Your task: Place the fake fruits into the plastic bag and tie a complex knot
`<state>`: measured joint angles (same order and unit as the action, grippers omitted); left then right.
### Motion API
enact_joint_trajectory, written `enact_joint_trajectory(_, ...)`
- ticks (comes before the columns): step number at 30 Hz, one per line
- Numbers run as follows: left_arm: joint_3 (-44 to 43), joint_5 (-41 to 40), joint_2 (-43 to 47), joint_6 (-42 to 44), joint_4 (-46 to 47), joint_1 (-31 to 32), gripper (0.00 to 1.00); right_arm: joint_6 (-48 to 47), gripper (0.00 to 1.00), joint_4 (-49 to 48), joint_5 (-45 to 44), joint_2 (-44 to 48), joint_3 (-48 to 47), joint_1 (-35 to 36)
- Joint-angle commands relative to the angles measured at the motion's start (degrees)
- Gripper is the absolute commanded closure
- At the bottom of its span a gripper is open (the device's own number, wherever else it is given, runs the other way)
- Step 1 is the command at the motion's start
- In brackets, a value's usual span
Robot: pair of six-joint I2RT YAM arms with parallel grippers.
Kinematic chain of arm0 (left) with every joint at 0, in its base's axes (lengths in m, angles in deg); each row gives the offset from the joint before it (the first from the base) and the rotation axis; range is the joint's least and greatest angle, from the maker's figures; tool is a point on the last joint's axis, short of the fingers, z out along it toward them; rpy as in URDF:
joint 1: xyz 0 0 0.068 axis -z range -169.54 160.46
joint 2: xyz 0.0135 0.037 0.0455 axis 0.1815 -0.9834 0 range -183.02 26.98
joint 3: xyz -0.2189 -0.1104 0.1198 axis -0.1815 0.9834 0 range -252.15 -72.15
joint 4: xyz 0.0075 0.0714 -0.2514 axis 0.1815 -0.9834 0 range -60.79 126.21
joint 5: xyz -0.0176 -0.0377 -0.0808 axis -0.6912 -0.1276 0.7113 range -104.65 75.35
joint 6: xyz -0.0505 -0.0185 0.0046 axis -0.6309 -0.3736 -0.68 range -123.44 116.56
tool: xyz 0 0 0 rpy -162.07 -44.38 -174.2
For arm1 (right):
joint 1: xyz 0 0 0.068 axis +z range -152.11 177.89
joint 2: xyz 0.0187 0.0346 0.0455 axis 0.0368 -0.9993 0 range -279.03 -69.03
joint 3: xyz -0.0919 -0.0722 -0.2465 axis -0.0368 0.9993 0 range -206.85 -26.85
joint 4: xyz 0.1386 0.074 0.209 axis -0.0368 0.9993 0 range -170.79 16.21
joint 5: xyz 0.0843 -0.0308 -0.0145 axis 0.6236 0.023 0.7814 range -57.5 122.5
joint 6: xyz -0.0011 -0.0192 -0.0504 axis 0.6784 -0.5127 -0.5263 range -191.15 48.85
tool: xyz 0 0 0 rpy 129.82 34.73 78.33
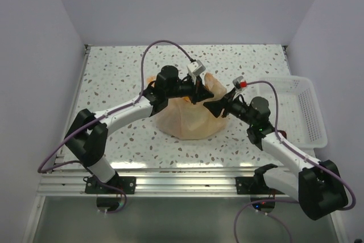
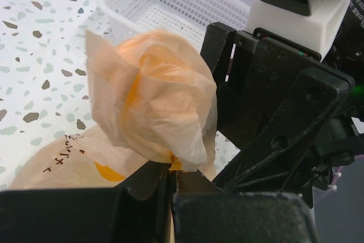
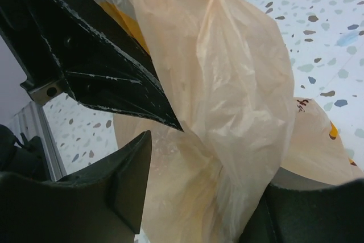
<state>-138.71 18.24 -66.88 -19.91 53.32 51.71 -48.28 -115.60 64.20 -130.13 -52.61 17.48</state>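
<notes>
The pale peach-orange plastic bag sits in the middle of the table with its top pulled up. My left gripper is shut on a bunched handle loop of the bag, pinched at the fingertips. My right gripper is open. Its fingers stand wide apart around a hanging strip of the bag's plastic. The two grippers are close together above the bag. The fake fruits are hidden; only yellow-orange marks show on the film. No clear knot shows.
A white perforated basket stands at the right of the table; it also shows behind the bag in the left wrist view. The right gripper's black body fills the right of that view. Speckled tabletop surrounds the bag.
</notes>
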Motion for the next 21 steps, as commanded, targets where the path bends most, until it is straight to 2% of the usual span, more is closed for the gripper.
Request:
enact_joint_trajectory(1,-1.8,1.1,-0.6,-3.4,4.4,-0.2,1.00,0.4,0.46,-6.0,-4.7,-0.9,0.2,1.6)
enact_joint_trajectory(10,-1.5,2.2,-1.2,-8.5,8.4,-0.2,1.00,-1.5,0.58,-7.8,-11.4,-3.5,0.2,3.9)
enact_joint_trajectory(15,-0.5,2.1,-1.2,-10.3,9.4,-0.1,1.00,-1.1,0.60,-9.1,-15.4,-4.5,0.0,4.2)
enact_joint_trajectory(19,1.2,2.1,-0.9,-13.1,10.3,0.0,1.00,-0.2,0.58,-10.5,-17.1,-5.3,-0.5,4.7)
enact_joint_trajectory(21,2.2,2.0,-0.8,-14.2,11.1,0.1,1.00,-0.1,0.65,-11.1,-18.1,-5.8,-0.7,4.8)
